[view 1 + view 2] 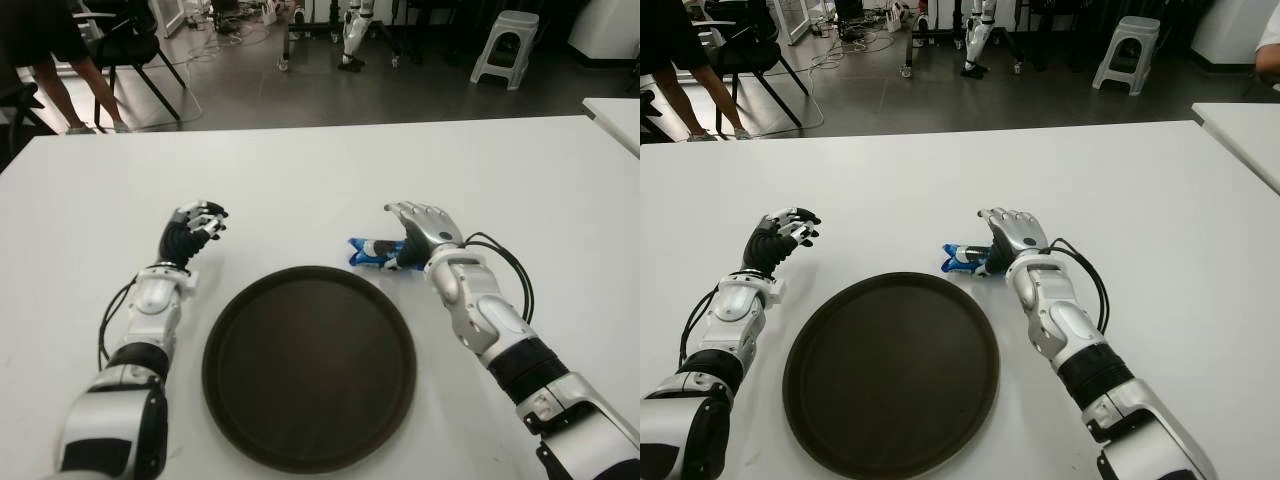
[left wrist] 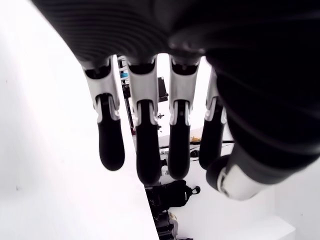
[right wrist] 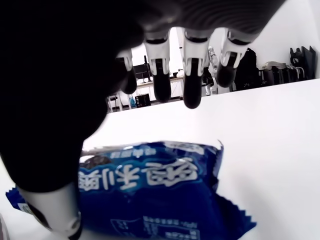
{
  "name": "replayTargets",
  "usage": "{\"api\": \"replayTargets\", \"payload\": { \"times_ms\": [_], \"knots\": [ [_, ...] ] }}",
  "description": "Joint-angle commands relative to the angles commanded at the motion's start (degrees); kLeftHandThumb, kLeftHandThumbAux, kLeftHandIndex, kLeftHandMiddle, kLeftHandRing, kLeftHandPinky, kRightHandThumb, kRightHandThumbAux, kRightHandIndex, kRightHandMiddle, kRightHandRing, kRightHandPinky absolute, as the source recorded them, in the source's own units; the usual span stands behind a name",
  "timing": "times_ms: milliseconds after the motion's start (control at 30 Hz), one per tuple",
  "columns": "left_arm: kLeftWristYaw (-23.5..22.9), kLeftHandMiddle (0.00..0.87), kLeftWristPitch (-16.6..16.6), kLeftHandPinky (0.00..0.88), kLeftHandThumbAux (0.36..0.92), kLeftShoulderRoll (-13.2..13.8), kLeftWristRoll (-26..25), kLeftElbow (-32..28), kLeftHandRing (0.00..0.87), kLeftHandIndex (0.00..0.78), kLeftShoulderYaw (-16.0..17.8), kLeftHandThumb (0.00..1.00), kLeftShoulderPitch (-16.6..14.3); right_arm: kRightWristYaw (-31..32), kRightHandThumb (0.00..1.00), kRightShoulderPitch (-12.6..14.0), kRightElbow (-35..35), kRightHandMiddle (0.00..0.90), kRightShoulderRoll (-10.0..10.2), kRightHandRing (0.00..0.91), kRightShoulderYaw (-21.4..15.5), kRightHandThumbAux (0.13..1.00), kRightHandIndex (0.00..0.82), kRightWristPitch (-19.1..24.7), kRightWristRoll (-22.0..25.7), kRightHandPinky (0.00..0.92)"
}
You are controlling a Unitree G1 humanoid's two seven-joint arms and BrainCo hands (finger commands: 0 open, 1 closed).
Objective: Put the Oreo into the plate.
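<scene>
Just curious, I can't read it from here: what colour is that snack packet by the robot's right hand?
The snack packet is blue with white lettering, clearest in the right wrist view.

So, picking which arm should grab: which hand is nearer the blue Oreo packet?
Right. The right hand hovers open directly over the blue Oreo packet; the left hand is across the round dark plate.

The left hand (image 2: 165, 115) fills most of the view, its dark ribbed palm across the top and four fingers (image 2: 111, 135) with silver-white segments and black rubbery tips hanging loosely apart, holding nothing, with the thumb's rounded white-and-black tip beside them. Beneath the hand is the plain white tabletop (image 2: 45, 165). Between the fingers shows a narrow strip of cluttered, dark room background.
</scene>
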Motion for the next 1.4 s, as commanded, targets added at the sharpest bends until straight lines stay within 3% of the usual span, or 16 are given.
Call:
{"api": "replayTargets", "payload": {
  "times_ms": [1033,1400],
  "knots": [
    [-1.3,0.412,-0.4,0.459,0.712,-0.3,-0.5,0.2,0.449,0.414,0.2,0.696,0.1,-1.7,0.000,-0.9,5.2,0.160,0.3,0.162,0.3,0.751,0.138,-3.5,0.9,0.160],
    [-1.8,0.418,-0.4,0.468,0.711,-0.4,-0.8,0.4,0.451,0.415,0.5,0.696,0.0,-4.7,0.000,-1.7,8.3,0.148,0.7,0.138,-0.1,0.739,0.133,-5.3,1.9,0.114]
  ]
}}
